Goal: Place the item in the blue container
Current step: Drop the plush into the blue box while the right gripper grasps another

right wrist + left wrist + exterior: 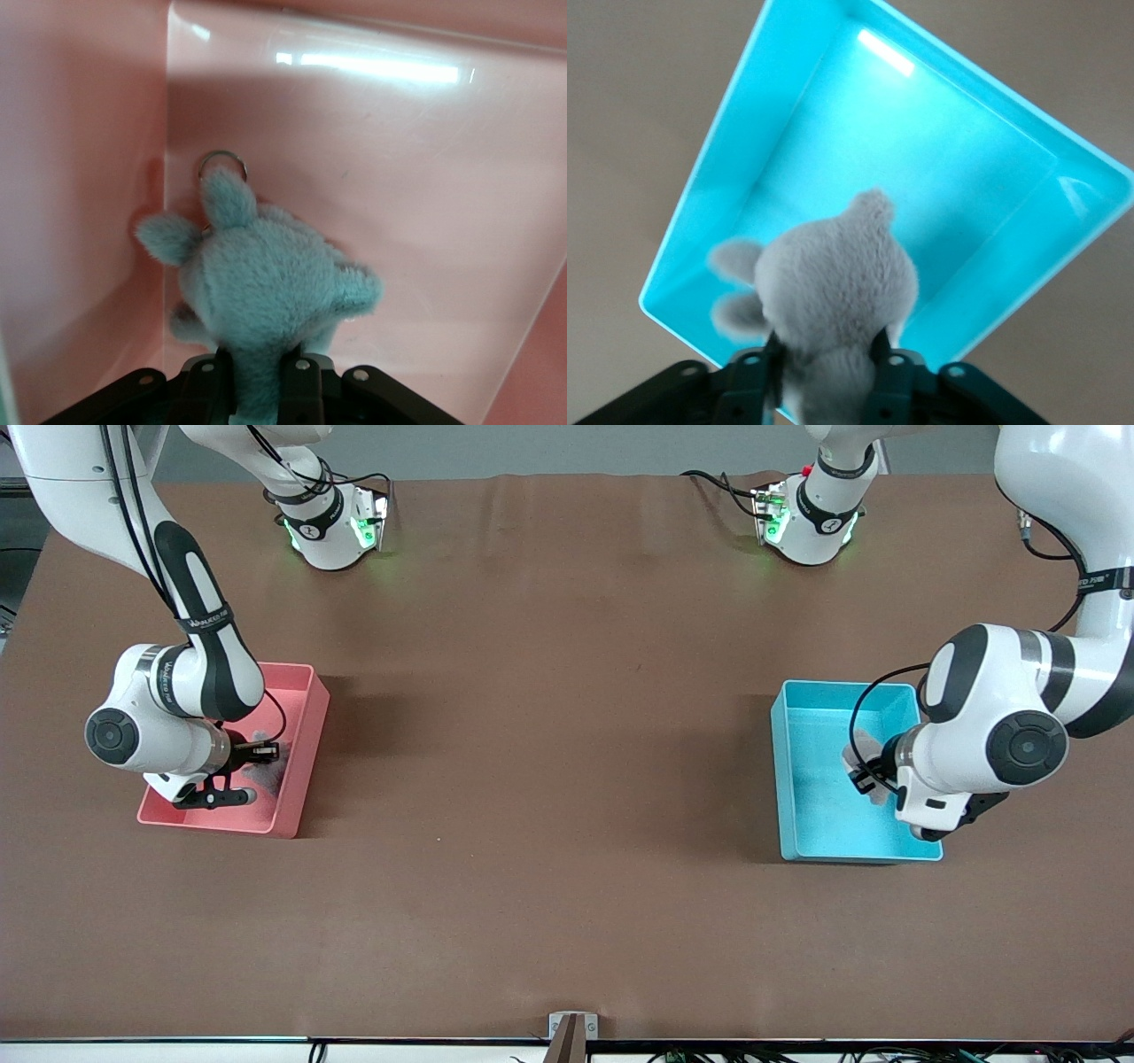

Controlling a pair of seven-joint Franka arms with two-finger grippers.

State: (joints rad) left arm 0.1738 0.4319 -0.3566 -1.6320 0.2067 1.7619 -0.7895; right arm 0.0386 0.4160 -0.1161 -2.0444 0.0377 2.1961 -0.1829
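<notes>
**Both arms hold plush toys over their bins**

The blue container [833, 841] sits on the brown surface [549, 779] toward the left arm's end. The left gripper [864, 772] hangs over it, its jaws closed on a grey plush toy [833, 288] whose rounded ears stick out to one side; in the left wrist view the toy is above the container's bare floor, not touching it. Toward the right arm's end lies a pink bin [301, 744], well apart from the blue one. The right gripper [257, 755] is low inside it, jaws clamped on a blue-grey plush toy [266, 283] with a small metal ring [221, 162] at its top, close to the bin's wall
</notes>
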